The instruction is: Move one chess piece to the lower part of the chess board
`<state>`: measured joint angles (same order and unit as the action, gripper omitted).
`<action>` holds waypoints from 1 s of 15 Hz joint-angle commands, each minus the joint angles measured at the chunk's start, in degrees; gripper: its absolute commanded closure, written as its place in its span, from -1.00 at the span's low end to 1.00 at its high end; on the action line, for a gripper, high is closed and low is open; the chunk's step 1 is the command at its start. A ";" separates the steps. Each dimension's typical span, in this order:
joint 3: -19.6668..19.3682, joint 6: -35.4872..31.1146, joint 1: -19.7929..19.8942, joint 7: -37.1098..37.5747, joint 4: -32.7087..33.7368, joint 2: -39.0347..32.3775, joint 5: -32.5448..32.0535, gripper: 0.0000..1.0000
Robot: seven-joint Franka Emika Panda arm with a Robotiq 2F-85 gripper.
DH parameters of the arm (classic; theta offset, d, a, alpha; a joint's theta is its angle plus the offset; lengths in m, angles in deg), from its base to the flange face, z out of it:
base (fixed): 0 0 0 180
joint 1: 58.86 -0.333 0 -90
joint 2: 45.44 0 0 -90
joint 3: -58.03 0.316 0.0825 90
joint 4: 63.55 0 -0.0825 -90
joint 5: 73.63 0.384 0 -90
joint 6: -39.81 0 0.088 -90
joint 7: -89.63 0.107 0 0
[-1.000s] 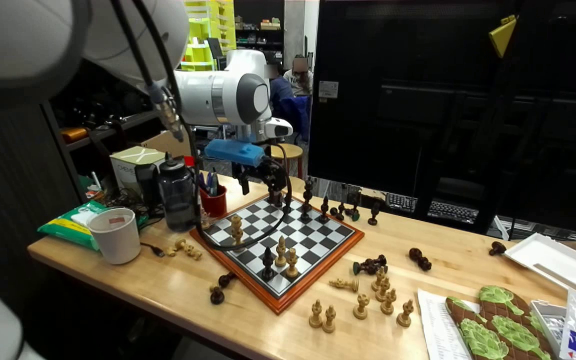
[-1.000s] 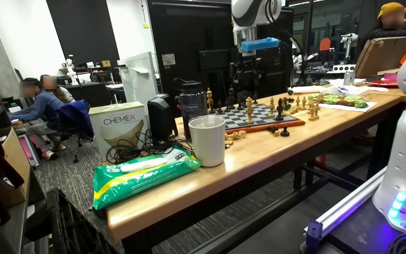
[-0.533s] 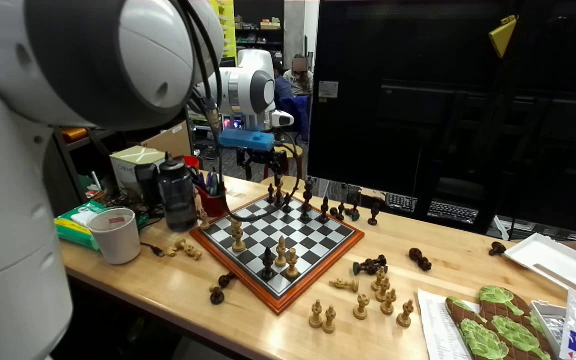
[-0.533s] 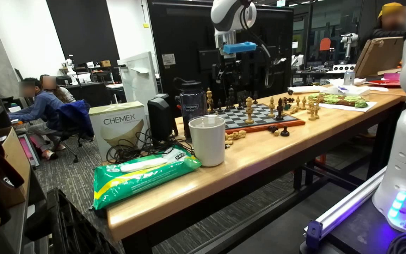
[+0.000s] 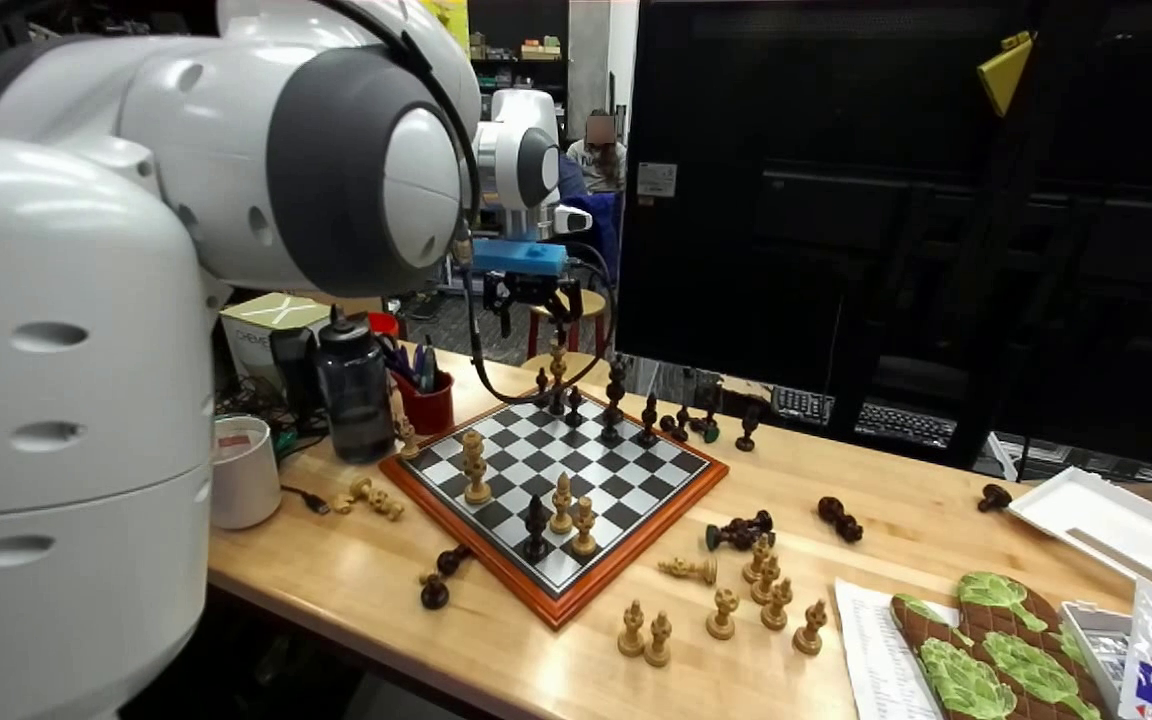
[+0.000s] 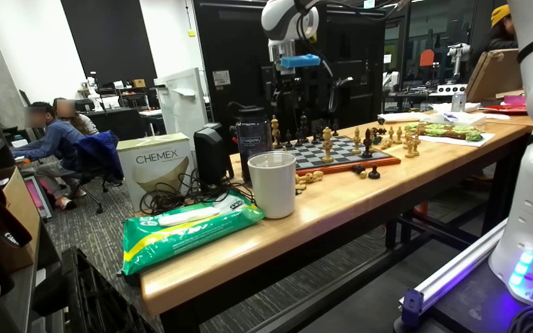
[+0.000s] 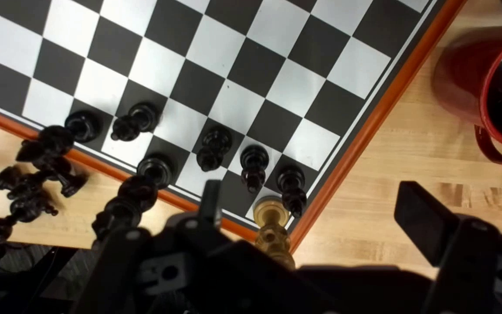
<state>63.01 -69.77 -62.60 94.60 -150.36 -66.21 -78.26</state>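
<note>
The chess board lies on the table with dark and light pieces standing on it. It also shows in the wrist view. A tall light piece stands at the board's far corner; in the wrist view the light piece is partly hidden by the gripper. Dark pieces stand beside it. My gripper is open and empty, above and near that corner. In the wrist view the fingers are wide apart, with the light piece nearer the left finger. Light pieces and a dark piece stand toward the near corner.
A red mug with pens and a dark bottle stand beside the board. A white cup and green wipes pack are at the table's end. Loose pieces lie and stand around the board. An oven mitt lies on the table.
My gripper has moved up and to the right in an exterior view, and left in another, ending near the board's far corner. The arm swung into view. The pieces have not visibly moved.
</note>
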 commanded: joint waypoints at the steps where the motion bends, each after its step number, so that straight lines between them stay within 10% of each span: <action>1: -0.56 2.34 -0.97 -3.93 8.38 -5.72 -0.26 -1.00; 15: -1.93 2.37 -0.56 -4.99 13.49 -11.69 1.01 -1.00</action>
<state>61.34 -68.80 -62.94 90.44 -140.08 -75.83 -78.03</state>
